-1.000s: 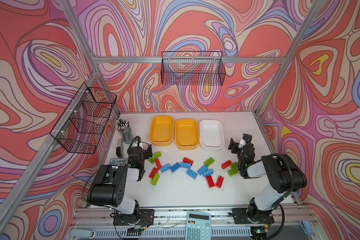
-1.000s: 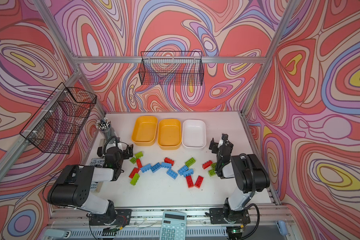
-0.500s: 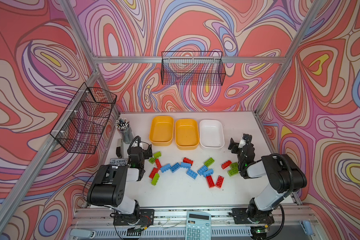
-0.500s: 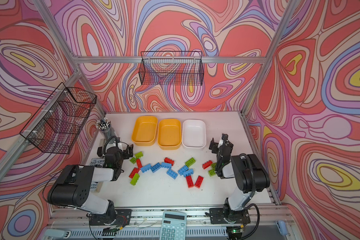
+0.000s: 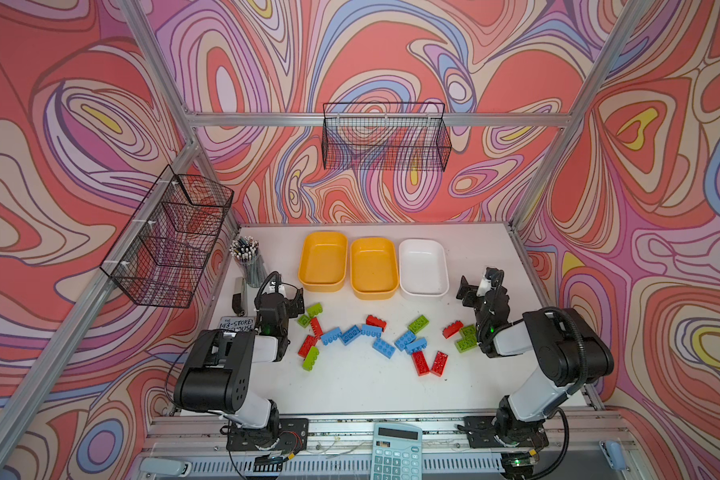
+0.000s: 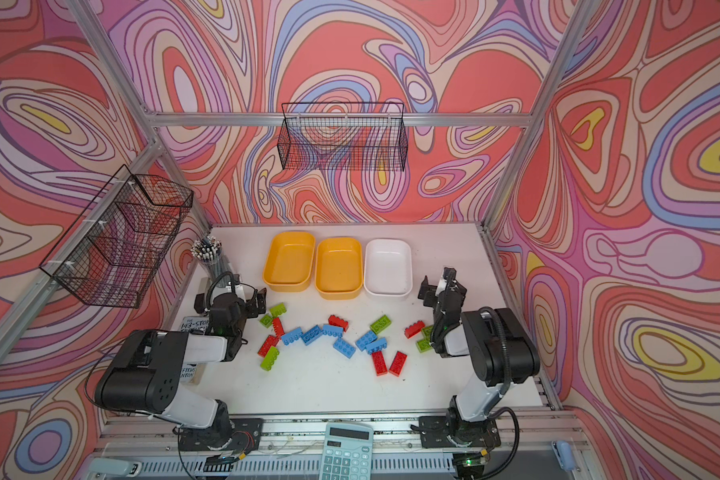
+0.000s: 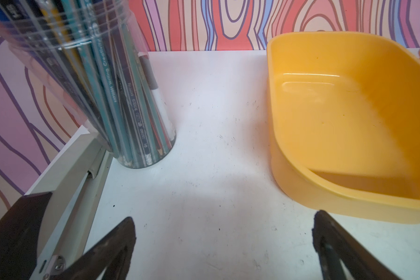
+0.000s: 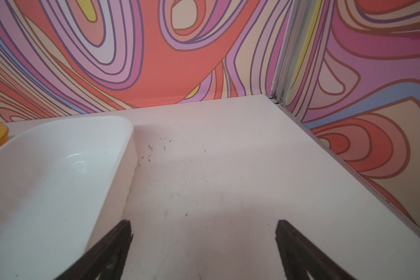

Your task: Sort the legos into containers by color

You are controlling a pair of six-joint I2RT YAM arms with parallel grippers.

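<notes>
- In a top view, the legos (image 5: 352,333) lie scattered in a band across the desk (image 5: 350,386). The three containers (image 5: 374,266) stand in a row farther back, and all look empty (so sorting has hardly begun, I think).
- In a top view, a green lego (image 6: 278,308) lies just right of the left jaws and a bit nearer. Its long side is slanted, mostly left to right. A red lego (image 6: 415,329) lies left of the right jaws and nearer too. The left arm is closest to the green one and the right arm to two green ones beside the red one.
- In the left wrist view, the left jaws are spread wide and hold nothing. They point at bare desk between the pencil cup (image 7: 121,97) and a yellow container (image 7: 301,174). No lego shows here.
- In the right wrist view, the right jaws are spread wide and hold nothing, beside the white container (image 8: 129,157). No lego shows here either, so each arm likely must pull back first.
</notes>
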